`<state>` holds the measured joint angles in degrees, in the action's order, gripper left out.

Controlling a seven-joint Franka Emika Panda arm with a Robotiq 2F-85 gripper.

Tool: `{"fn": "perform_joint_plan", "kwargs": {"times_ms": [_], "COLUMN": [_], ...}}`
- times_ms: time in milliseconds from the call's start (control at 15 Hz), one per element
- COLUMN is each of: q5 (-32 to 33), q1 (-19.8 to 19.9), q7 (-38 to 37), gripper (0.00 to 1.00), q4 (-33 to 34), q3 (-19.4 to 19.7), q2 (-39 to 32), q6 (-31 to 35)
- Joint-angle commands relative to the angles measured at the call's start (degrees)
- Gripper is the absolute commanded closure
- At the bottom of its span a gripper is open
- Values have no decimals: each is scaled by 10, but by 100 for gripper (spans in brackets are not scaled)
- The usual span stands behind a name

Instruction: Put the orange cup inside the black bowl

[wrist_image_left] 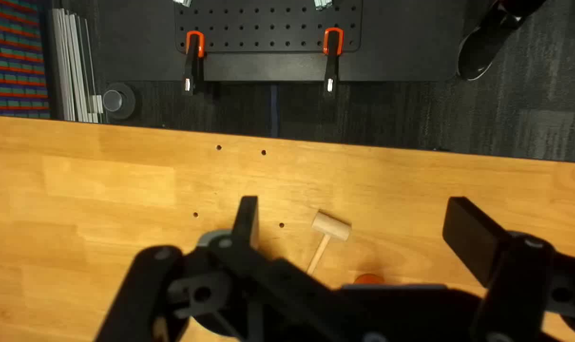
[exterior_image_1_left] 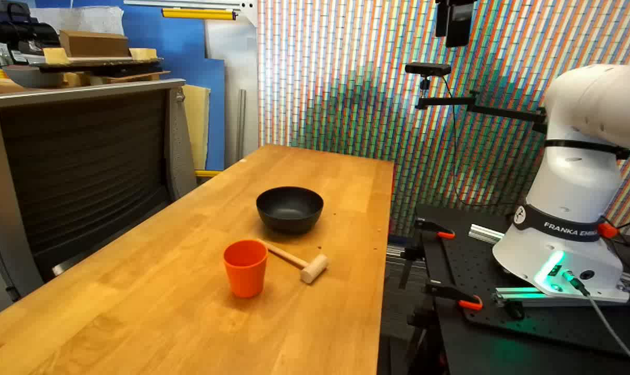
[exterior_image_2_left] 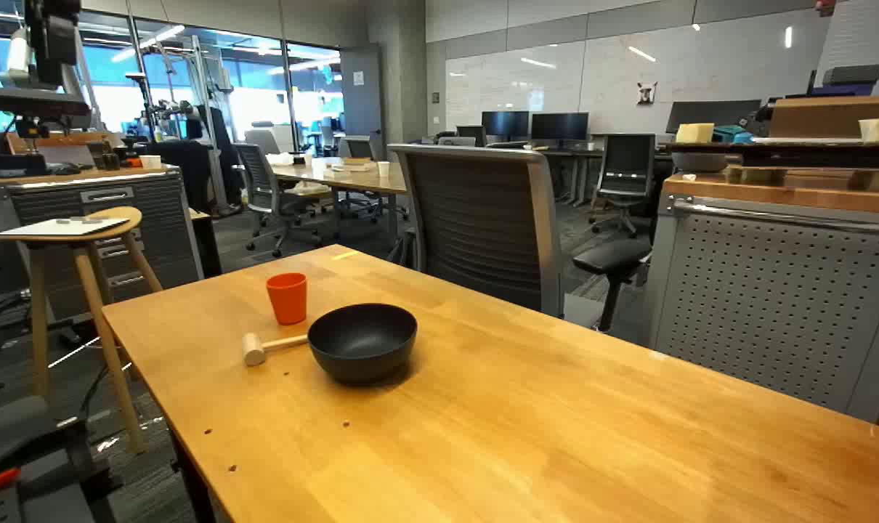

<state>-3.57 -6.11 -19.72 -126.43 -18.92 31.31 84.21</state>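
Nearest the wrist lens, the Robotiq gripper (wrist_image_left: 356,225) is spread wide, with nothing held between its fingers (wrist_image_left: 475,240). Only an edge of the orange plastic cup (wrist_image_left: 369,279) is shown past the gripper's body, between the fingers but toward the foot of the wrist view; a descent, with a shift that way, is probably called for. In both exterior views the cup is seen whole, upright on the wooden table (exterior_image_1_left: 315,328), its long axis vertical, near but apart from the black bowl (exterior_image_1_left: 290,210), the handle of the wooden mallet (exterior_image_1_left: 314,269) laid between them. From the wrist, the bowl's mouth is hidden by the gripper; outside, the finger spread cannot be told.
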Motion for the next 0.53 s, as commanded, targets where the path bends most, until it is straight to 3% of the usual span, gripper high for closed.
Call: {"fn": "perform_joint_plan", "kwargs": {"times_ms": [0, 200, 467], "q5": [4, 4, -10], "q1": [-10, -10, -1], "q7": [-5, -5, 8], "gripper": [0, 0, 0], "q4": [2, 5, 14], "q3": [8, 7, 14], "q2": [-3, -2, -121], "q6": [0, 0, 121]}}
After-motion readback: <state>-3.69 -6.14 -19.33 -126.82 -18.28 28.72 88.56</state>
